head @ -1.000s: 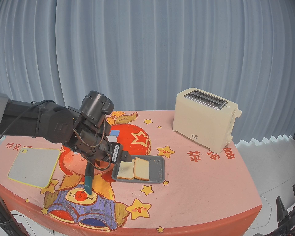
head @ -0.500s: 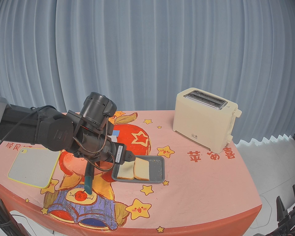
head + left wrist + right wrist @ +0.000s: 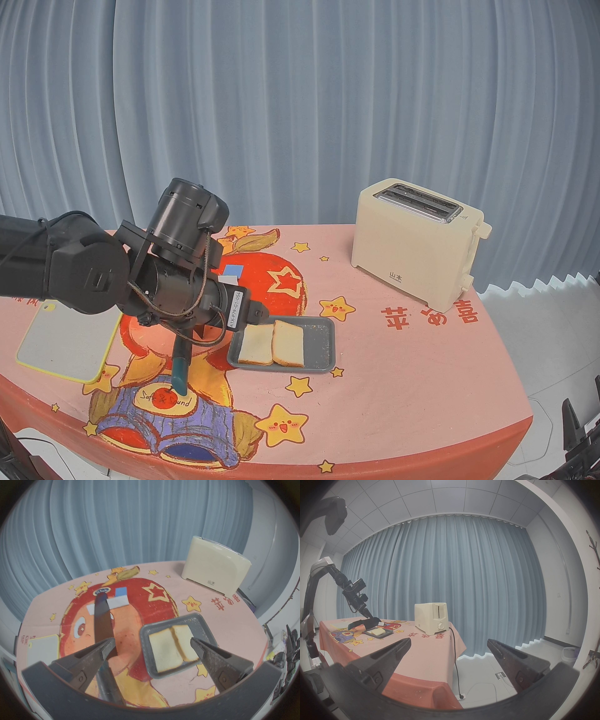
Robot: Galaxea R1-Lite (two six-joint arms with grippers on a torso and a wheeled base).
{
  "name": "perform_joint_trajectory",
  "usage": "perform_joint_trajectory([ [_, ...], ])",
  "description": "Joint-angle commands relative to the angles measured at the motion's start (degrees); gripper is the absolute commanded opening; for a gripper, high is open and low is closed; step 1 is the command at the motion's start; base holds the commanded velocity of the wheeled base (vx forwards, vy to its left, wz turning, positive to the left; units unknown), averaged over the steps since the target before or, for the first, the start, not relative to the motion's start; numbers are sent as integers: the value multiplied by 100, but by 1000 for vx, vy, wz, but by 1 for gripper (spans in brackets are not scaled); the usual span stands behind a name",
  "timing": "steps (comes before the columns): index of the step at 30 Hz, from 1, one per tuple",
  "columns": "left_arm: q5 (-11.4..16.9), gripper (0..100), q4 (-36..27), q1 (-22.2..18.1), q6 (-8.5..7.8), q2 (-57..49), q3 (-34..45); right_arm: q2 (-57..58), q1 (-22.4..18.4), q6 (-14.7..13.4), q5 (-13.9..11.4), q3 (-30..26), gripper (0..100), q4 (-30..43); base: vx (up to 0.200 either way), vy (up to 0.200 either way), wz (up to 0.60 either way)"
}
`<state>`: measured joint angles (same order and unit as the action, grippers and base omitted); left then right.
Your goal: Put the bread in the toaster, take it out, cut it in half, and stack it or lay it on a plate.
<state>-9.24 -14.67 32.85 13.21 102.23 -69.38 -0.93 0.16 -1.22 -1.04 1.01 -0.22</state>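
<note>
Two pale bread pieces (image 3: 256, 345) (image 3: 289, 342) lie side by side in a grey tray (image 3: 319, 344) at the table's middle, the right one slightly overlapping the left. The cream toaster (image 3: 415, 240) stands at the back right with both slots empty. My left gripper (image 3: 152, 642) hangs open just above the tray's left end, holding nothing, with the bread (image 3: 168, 647) below it. A knife lies left of the tray, dark blade (image 3: 101, 617) pointing away and teal handle (image 3: 181, 372) toward the front edge. My right gripper (image 3: 449, 644) is open and empty, off the table's right side.
A grey cutting board (image 3: 62, 340) with a yellow rim lies at the table's left, partly under my left arm. The toaster's cable (image 3: 455, 661) hangs off the right edge to the floor. Bare cloth lies between tray and toaster.
My left arm has risen a little, lifting the open gripper away from the bread. Bread, tray, knife and toaster have stayed put.
</note>
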Motion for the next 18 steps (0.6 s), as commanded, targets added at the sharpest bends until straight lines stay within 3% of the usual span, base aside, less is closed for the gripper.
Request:
perform_joint_trajectory([
  [1, -183, 100, 175, 2, -3, -54, 82, 93, 2, -1, -2, -101, 100, -4, 0, 0, 0],
  [8, -412, 100, 544, 46, -65, -186, 346, 93, 2, -1, -2, -101, 100, -4, 0, 0, 0],
  [18, -447, 100, 561, 125, -100, -467, 486, 93, 2, -1, -2, -101, 100, -4, 0, 0, 0],
])
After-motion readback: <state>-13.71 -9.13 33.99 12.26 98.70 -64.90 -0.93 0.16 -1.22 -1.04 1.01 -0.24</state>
